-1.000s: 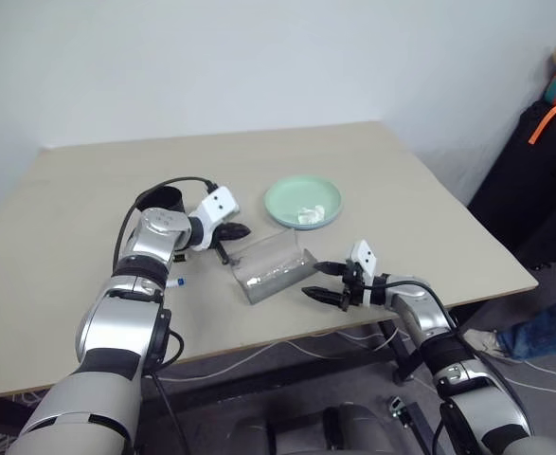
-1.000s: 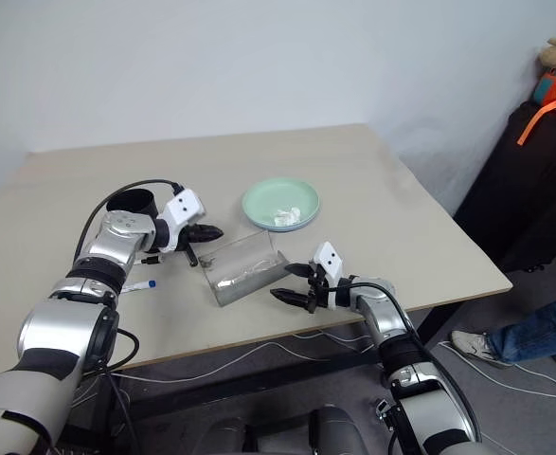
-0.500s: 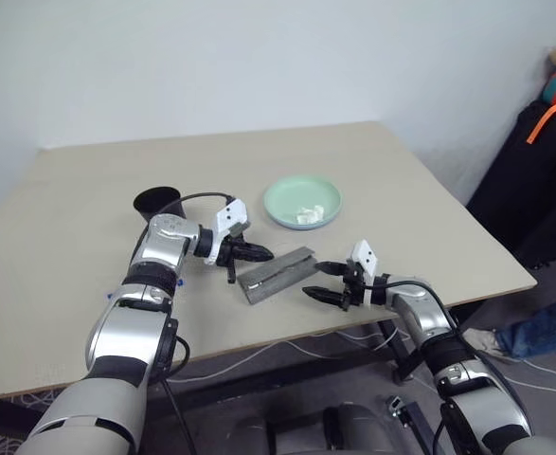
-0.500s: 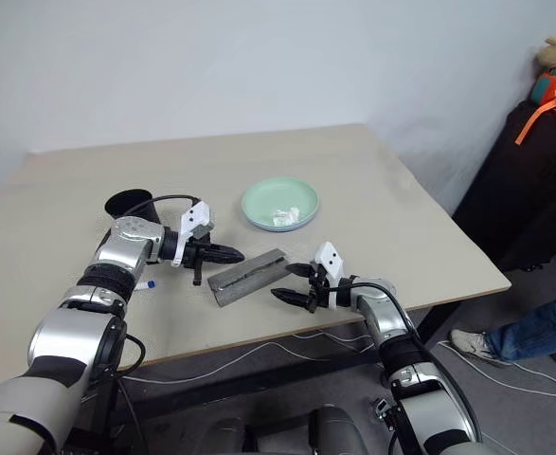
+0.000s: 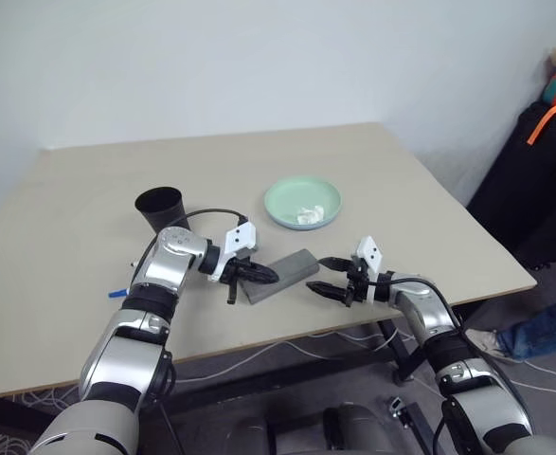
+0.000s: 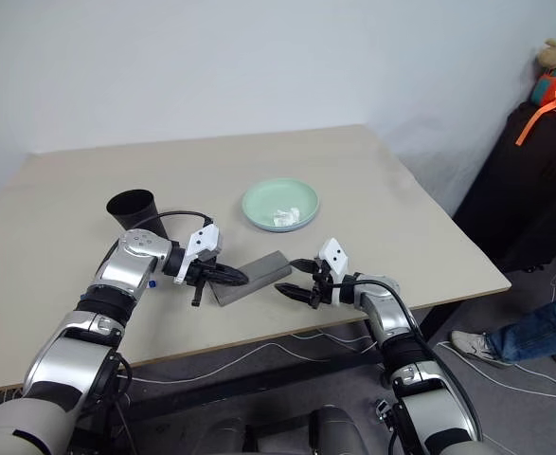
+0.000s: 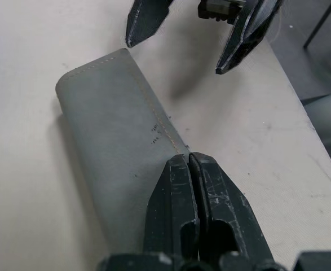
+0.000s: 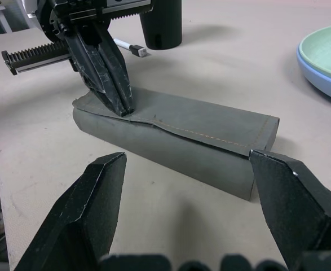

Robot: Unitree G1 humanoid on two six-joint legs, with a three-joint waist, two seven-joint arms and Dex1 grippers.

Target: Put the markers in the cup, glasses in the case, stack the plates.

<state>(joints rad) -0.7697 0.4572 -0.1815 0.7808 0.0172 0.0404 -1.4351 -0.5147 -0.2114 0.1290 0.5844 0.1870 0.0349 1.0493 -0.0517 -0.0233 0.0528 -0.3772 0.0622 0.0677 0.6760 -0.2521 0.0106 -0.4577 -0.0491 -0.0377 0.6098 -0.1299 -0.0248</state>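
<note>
The grey case (image 5: 285,273) lies closed on the table near its front edge. My left gripper (image 7: 188,161) is shut, and its tips rest on the lid near the case's left end (image 8: 123,107). My right gripper (image 5: 325,276) stands open just off the case's right end, with nothing between its fingers (image 8: 106,186). The black cup (image 5: 161,205) stands upright behind my left arm. A white marker (image 8: 127,47) lies on the table near the cup, its blue end (image 6: 152,282) peeking past my left forearm. The mint green plate (image 5: 302,201) sits on the light blue plate (image 8: 323,79). The glasses are hidden.
A small crumpled white tissue (image 5: 308,215) lies in the green plate. The table's front edge (image 5: 353,327) runs just below both grippers. A person's leg and shoe (image 5: 533,332) show on the floor at the right, beside dark furniture (image 5: 533,180).
The case's lid, upright a second ago, has come down shut. My left gripper swung down and to the right with it and now rests on the lid. The right gripper kept still.
</note>
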